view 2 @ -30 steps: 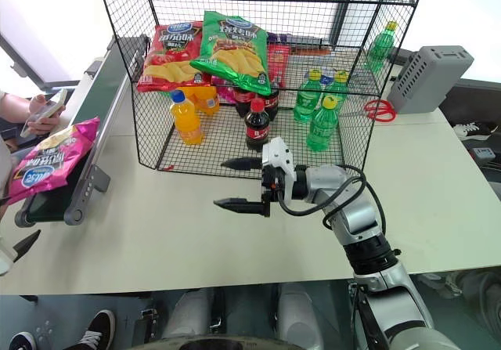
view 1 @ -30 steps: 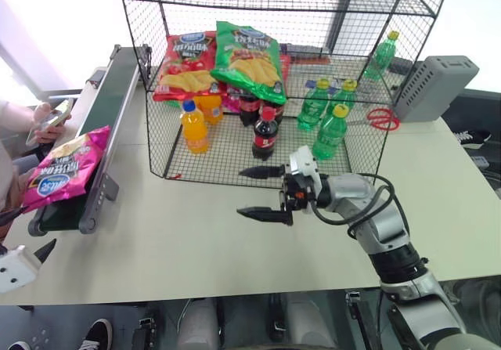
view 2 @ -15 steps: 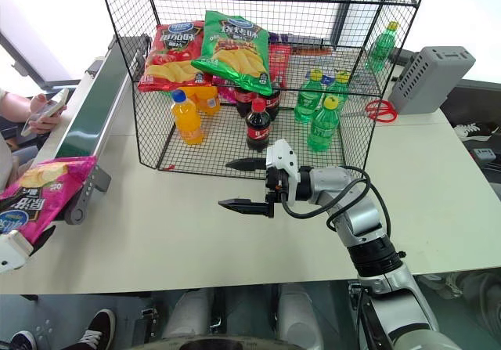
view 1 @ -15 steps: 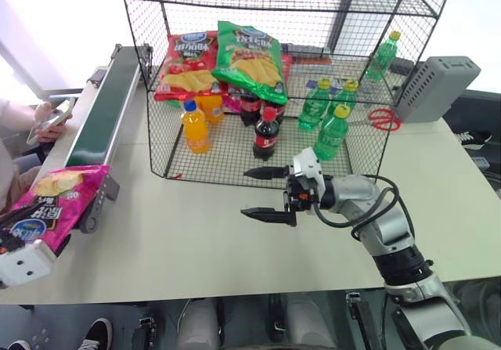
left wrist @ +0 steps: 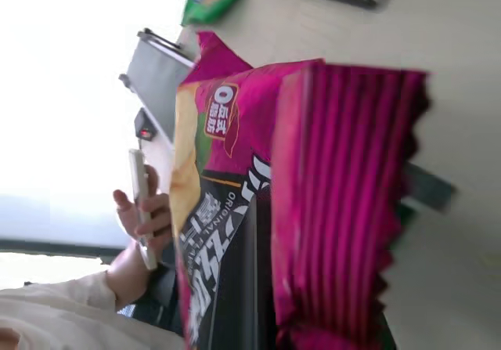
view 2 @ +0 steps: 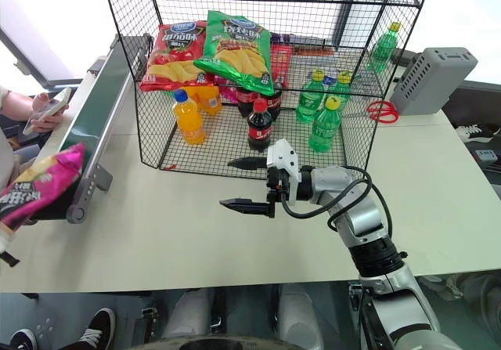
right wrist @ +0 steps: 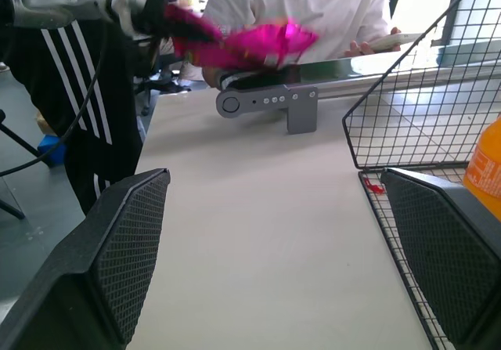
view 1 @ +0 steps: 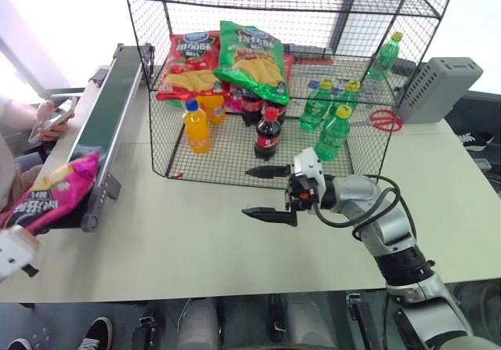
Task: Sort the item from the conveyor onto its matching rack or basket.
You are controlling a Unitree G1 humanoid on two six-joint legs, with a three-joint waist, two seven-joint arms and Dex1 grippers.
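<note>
At the near end of the conveyor [view 1: 100, 135], at the robot's far left, the pink chip bag [view 1: 48, 196] is clamped in the left claw [view 1: 17, 250], whose fingers are closed on the bag's near, crimped end. The bag is tilted, with its gripped end low and close to the robot and its far end raised toward the belt; its long axis runs roughly along the conveyor. Whether the far end of the bag touches the belt cannot be told from these views.

The rack [view 1: 274, 76] stands on the bench [view 1: 196, 240], to the right of the conveyor and farther from the robot than the bag. The shelf carrying the red chip bag [view 1: 186, 64] and the green chip bag [view 1: 252, 59] is set in the left half of the rack, above the bottles, and is judged to be the matching place. From the left claw, that shelf lies forward, to the right and higher.

The right claw [view 1: 269, 192] hangs over the bench just in front of the rack, pointed to the robot's left, with its fingers spread wide and nothing between them. It is nearer the rack than the left claw, but the bag is held by the left. A carry to the right is therefore called for, by the left arm alone or by a hand-over to the waiting right claw.
</note>
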